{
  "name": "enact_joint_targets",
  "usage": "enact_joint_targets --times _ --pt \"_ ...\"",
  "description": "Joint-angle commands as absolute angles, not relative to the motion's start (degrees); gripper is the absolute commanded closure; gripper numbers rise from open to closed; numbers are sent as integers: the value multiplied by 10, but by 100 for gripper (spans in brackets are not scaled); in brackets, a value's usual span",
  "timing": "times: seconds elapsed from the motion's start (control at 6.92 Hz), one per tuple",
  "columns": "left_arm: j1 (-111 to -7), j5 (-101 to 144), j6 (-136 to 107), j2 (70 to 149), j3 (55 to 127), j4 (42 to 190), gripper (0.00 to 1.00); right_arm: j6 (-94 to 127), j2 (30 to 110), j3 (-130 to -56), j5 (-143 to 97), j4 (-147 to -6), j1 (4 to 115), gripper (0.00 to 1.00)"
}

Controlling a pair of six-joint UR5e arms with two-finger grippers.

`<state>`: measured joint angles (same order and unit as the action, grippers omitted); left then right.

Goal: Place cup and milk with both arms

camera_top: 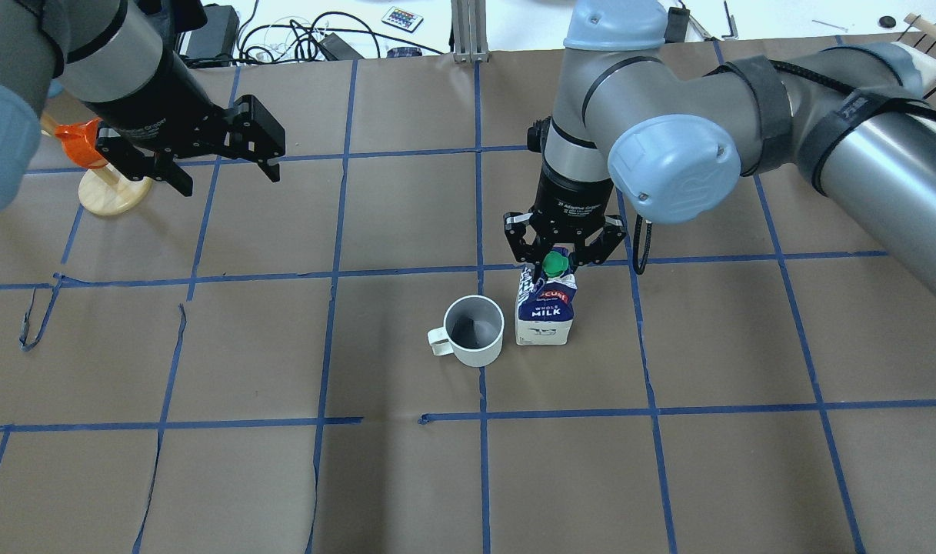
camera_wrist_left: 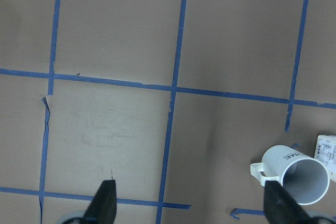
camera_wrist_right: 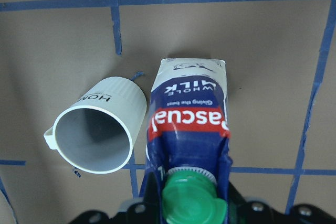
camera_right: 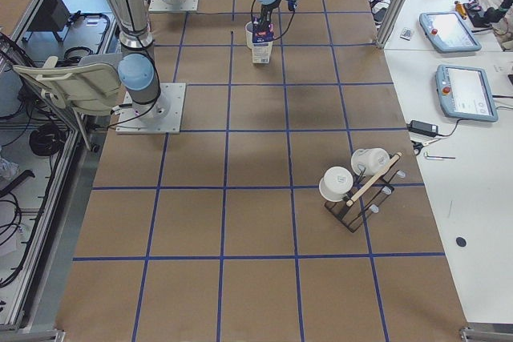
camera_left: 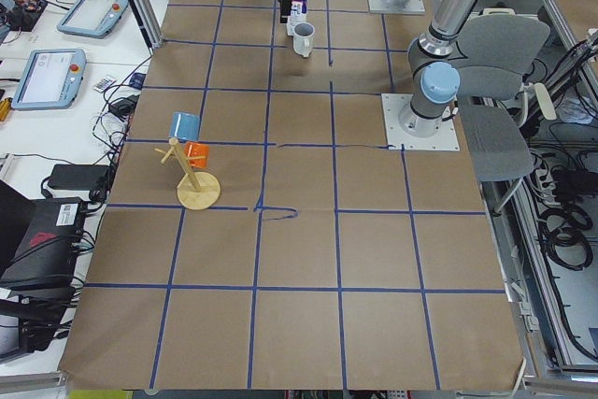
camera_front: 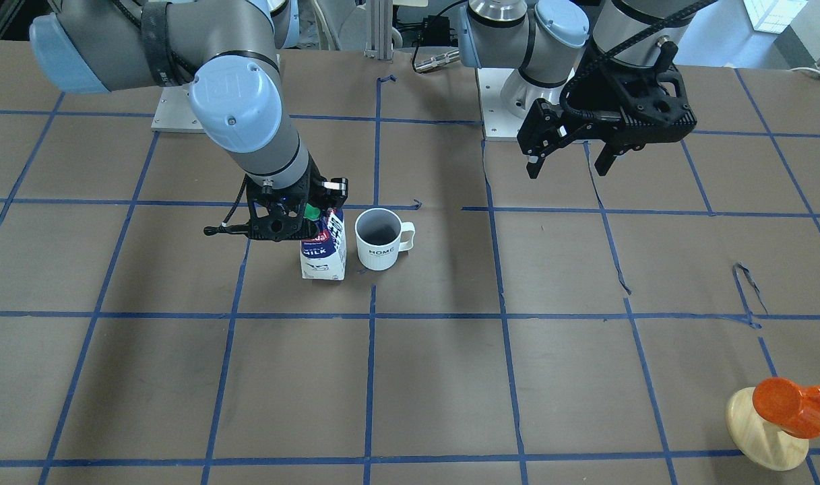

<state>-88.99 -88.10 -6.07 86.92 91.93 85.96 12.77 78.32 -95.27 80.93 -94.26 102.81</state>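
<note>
The white ribbed cup [camera_top: 475, 332] stands upright near the table's middle, its handle toward the robot's left. The blue and white milk [camera_top: 545, 309] with a green cap stands on the table just beside it, a narrow gap between them. My right gripper [camera_top: 557, 265] is over the carton's top, and its fingers press both sides below the cap, as the right wrist view shows with the milk [camera_wrist_right: 189, 108] and the cup [camera_wrist_right: 102, 127]. My left gripper [camera_top: 229, 182] is open and empty, raised well away from the cup [camera_wrist_left: 294, 174]. The front view shows the cup [camera_front: 377, 241], the milk [camera_front: 323, 254], the right gripper [camera_front: 315, 219] and the left gripper [camera_front: 566, 172].
A wooden stand with an orange cup [camera_front: 783, 411] is at the table's far corner on the robot's left, close behind the left gripper in the overhead view. A rack with white mugs [camera_right: 357, 186] stands at the robot's right end. Blue tape lines cross the brown table cover [camera_top: 406, 477].
</note>
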Motion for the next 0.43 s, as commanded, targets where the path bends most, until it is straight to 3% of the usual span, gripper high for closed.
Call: enact_joint_targets --times 0.0,0.14,0.29 --pt "-889 -881 -61 869 919 860 0 137 783 -953 801 -942 1034 81" --pt "-889 -881 -61 869 919 860 0 137 783 -954 801 -942 1034 80" --pt "-889 -881 -61 869 919 860 0 137 783 -954 801 -943 1034 62"
